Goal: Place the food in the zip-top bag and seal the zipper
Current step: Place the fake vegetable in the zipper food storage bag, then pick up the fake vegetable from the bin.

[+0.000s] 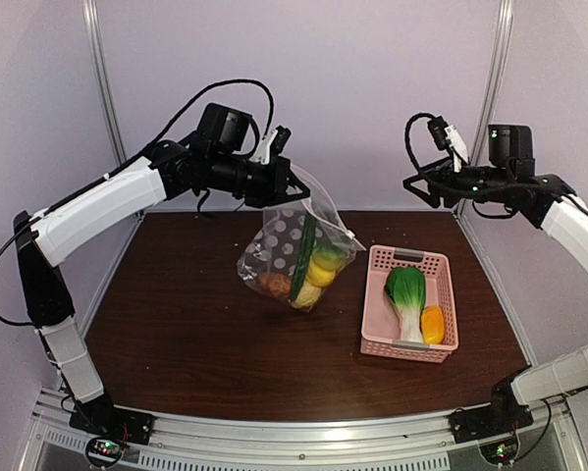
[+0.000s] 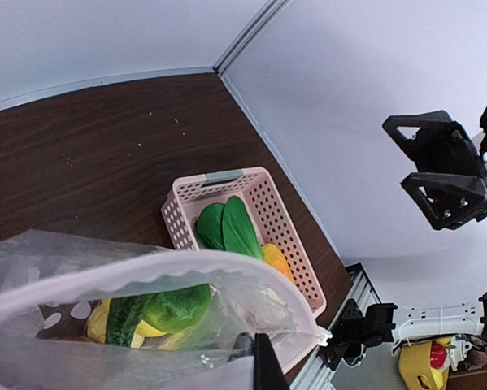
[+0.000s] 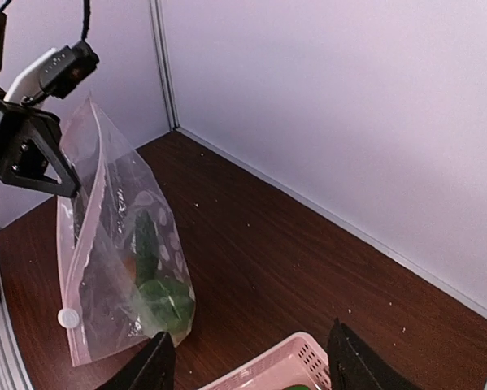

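Observation:
My left gripper [image 1: 292,188] is shut on the top edge of the zip-top bag [image 1: 294,257] and holds it hanging above the table. The mouth gapes open in the left wrist view [image 2: 145,272]. Inside are yellow lemons [image 1: 320,272], a green vegetable [image 2: 174,307] and a brown bread piece [image 1: 273,285]. The zipper's white slider tab [image 3: 64,317] sits at the far end of the mouth. The bok choy [image 1: 407,294] and the orange-yellow piece [image 1: 432,324] lie in the pink basket [image 1: 380,257]. My right gripper [image 1: 421,186] is open and empty, high above the basket.
The pink basket also shows in the left wrist view [image 2: 182,199] and at the bottom of the right wrist view [image 3: 255,375]. Pale walls with metal posts [image 1: 102,78] close the table at the back and sides. A metal rail [image 1: 303,451] runs along the near edge.

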You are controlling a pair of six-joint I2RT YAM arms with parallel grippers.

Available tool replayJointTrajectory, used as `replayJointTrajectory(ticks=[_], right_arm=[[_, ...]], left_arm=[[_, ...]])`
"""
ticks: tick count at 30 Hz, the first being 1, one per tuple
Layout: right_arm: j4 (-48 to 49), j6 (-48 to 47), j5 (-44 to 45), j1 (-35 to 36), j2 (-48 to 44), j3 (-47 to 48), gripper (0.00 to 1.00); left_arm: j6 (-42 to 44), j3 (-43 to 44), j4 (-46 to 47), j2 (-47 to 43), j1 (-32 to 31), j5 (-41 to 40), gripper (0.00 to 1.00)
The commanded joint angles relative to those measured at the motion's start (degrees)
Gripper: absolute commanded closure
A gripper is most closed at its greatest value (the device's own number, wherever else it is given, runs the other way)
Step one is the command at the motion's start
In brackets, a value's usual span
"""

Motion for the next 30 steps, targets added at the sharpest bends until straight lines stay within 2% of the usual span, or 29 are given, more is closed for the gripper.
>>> replayJointTrajectory(ticks=[1,3,6,13,17,22,29,30], right_arm=[[-21.6,-13.2,4.1,-2.3,0.0,-1.5,0.34],[-27.5,-17.7,6.5,-2.6,0.8,-3.4,0.33],[-31.6,-19.0,10.4,-2.9,2.0,-6.6,0.33],[-31.0,-17.7,13.5,-3.0,2.9,-13.7,0.33],[-33.9,-18.0,13.9,-3.0,5.7,-14.8,0.33],[-29.5,-11.4,13.3,-3.0,11.2,-14.8,0.31],[-27.7,1.0,14.0,-4.5,22.9,-6.5,0.24],[-27.5,1.8,13.1,-4.9,24.6,-5.4,0.21]], left_arm=[[3.7,-0.2,-2.3,1.2,0.1,0.1,1.0],[3.9,-2.0,-2.0,0.7,0.1,-0.3,1.0],[3.5,-4.2,0.0,-0.3,0.1,0.6,1.0],[1.9,-7.7,3.0,-2.3,0.1,0.5,1.0],[1.8,-9.2,3.2,-3.4,0.1,0.0,1.0],[1.1,-10.7,4.7,-3.9,0.1,0.4,1.0],[0.8,-11.3,4.5,-5.6,0.1,0.7,1.0],[0.7,-11.7,4.5,-6.1,0.1,0.5,1.0]])
